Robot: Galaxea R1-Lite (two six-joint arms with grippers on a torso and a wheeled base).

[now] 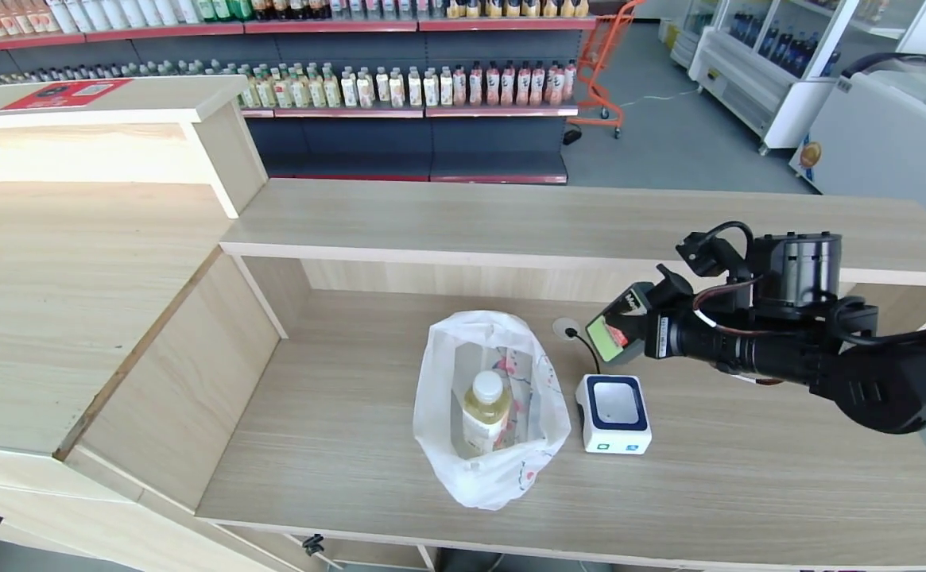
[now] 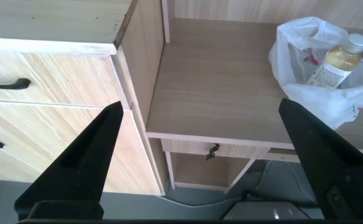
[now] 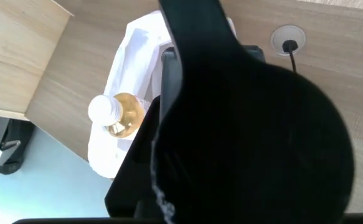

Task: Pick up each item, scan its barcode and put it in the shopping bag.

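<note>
Small green pack [image 1: 607,340] is hanging in the air near the scanner [image 1: 612,413], the right gripper [image 1: 620,319] pinching it. It is looking light, stiff, probably smooth-skinned; gripping its flat faces is likely serving best. The left gripper [image 2: 201,104] is gaping wide beside the tabletop [image 1: 749,477].

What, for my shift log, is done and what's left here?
Done: one bottle stands in the shopping bag. In hand: the right gripper holds a green pack near the scanner. Remaining: scan it, if not done, and bag it. The left gripper is open, empty.
</note>
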